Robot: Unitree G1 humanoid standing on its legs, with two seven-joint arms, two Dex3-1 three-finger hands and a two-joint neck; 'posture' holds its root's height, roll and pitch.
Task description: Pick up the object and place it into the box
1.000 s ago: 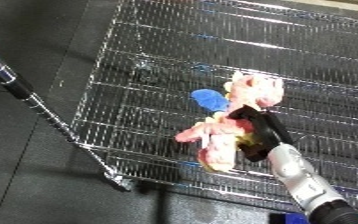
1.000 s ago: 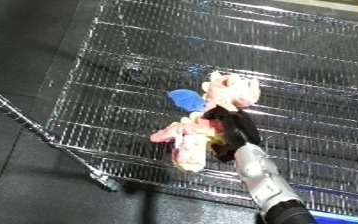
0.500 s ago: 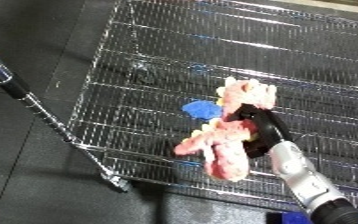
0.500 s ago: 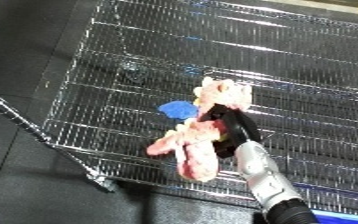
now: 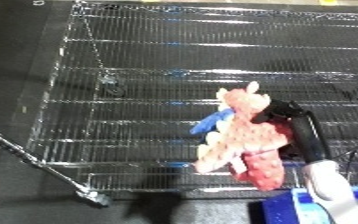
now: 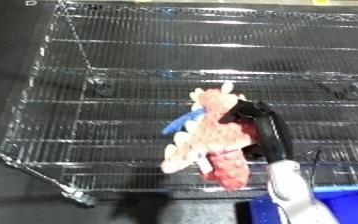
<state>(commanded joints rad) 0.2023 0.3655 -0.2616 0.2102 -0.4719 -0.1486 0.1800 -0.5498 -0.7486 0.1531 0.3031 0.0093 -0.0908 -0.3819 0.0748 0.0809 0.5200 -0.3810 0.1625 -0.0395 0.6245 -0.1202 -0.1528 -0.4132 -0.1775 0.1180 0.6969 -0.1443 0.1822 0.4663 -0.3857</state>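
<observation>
A pink and red soft toy (image 5: pixel 242 135) with a blue part (image 5: pixel 209 122) hangs above the wire shelf rack (image 5: pixel 158 75). My right hand (image 5: pixel 286 120) is shut on the toy from its right side, with the black fingers curled round it and the silver forearm (image 5: pixel 331 185) running down to the lower right. The toy dangles limp, its lower end near the rack's front rim. A blue bin (image 5: pixel 286 212) shows at the bottom right edge, just below the forearm. My left hand shows in no view.
The rack's wire shelves fill most of the view, with a corner post (image 5: pixel 42 165) and a caster at the lower left. Dark floor (image 5: pixel 15 75) lies to the left of the rack.
The camera has swung, so the rack sits differently and the blue bin has come into view. My right hand has lifted the toy and carried it toward the lower right.
</observation>
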